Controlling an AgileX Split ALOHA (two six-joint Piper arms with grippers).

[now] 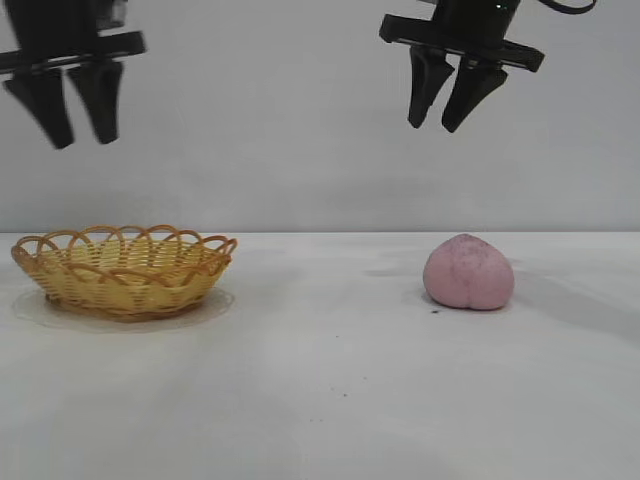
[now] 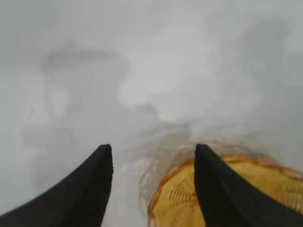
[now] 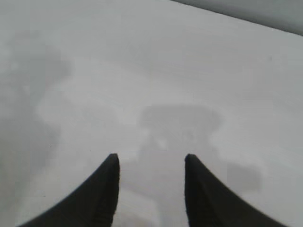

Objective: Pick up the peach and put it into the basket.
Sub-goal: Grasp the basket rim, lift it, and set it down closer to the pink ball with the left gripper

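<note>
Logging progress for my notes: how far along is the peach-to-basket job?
Nothing is done yet. The peach sits untouched on the table; the basket holds nothing. The right gripper hangs open above the peach; the left gripper hangs open over the basket. Grasp, carry and drop remain.

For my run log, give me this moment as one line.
peach: on table, untouched | basket: empty, far left | right claw: open, high above peach | left claw: open, high above basket | phase: pre-grasp
</note>
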